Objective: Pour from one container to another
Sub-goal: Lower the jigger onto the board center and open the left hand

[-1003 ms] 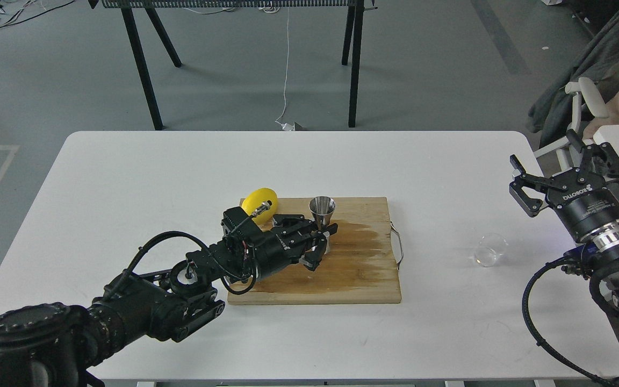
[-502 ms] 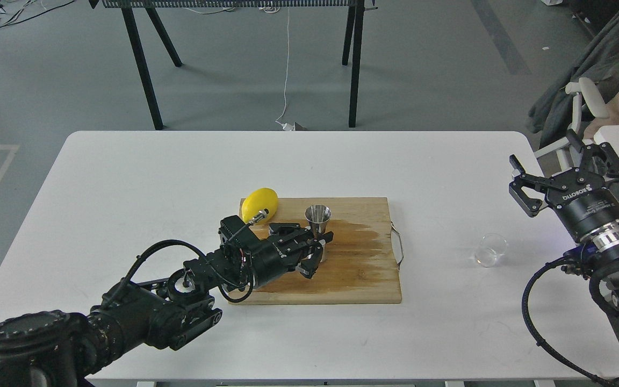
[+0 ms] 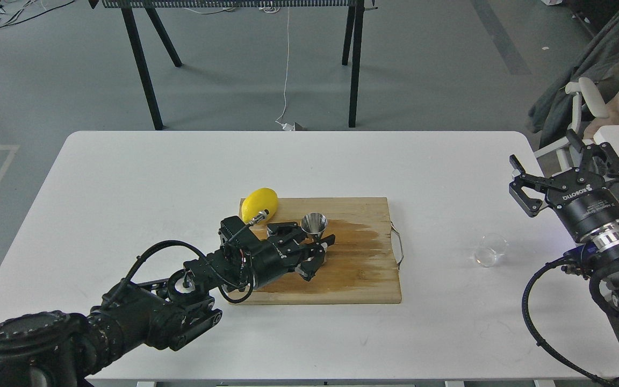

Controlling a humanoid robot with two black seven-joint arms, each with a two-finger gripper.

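In the head view, the left gripper point(image 3: 317, 248) was clamped on the steel jigger point(image 3: 314, 225), upright between its jaws above the wooden board point(image 3: 358, 279). The right gripper point(image 3: 556, 174) stood with jaws apart; the glass cup point(image 3: 490, 250) sat below them, untouched.

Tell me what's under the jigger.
The jigger stands over the wooden board, near a dark wet stain. The left gripper, jaws around its lower cone, hides its base, so contact is unclear.
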